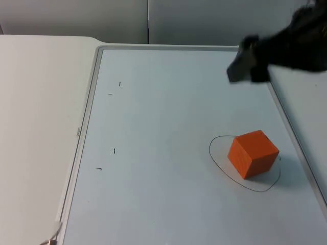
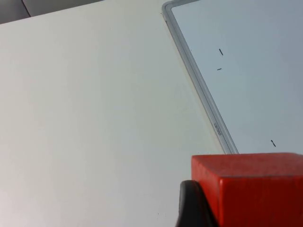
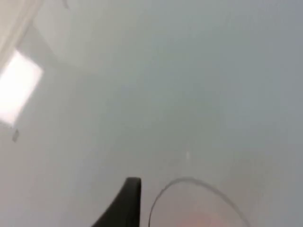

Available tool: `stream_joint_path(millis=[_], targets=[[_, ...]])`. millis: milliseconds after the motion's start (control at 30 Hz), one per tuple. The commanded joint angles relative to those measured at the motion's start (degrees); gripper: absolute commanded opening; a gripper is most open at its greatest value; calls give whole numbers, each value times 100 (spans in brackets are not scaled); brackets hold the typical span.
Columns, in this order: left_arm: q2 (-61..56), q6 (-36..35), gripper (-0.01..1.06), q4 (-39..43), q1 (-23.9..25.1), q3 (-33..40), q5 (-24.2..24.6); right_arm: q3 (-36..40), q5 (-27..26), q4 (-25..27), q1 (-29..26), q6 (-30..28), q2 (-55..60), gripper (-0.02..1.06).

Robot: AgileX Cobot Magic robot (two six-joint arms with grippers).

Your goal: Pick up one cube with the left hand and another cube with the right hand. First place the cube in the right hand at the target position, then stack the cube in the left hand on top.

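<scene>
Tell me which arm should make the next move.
Left. An orange cube already sits inside the drawn circle on the whiteboard, and the right gripper is up and away from it. The left gripper holds the red cube, ready to stack.

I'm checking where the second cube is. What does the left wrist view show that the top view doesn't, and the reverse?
Left wrist view alone: a red cube held against the left gripper's black fingertip, above the white table.
Top view alone: an orange cube resting inside the drawn oval, and the right gripper raised beyond it.
Both: the whiteboard with its grey frame and small black marks.
</scene>
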Motion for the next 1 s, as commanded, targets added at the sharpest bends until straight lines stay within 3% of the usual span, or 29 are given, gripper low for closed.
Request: stream_joint_path(millis=[0,200,367,500,533,700,867,967], targets=[[-42,-18,8,-30,-45,8,-172,-239,90,-47,16,-173,-707,99],[21,-18,8,-82,-45,8,-289,-450,150,-57,16,-734,-2530,99],[141,148,8,-223,-45,8,-310,-450,735,-57,16,-1220,-3654,99],[432,1077,8,-1147,-45,8,-445,-450,1382,-46,16,-1356,-4421,99],[432,1077,8,-1147,-45,8,-445,-450,1382,-46,16,-1356,-4421,99],[978,2529,8,-2633,-45,-132,-575,-450,1673,-46,16,-1356,-4698,99],[1611,3340,8,-3566,-57,-568,-575,-450,1741,-46,16,-1356,-4698,99],[1964,3476,8,-3681,-222,-873,-607,-450,1741,-46,16,-1356,-4698,99]])
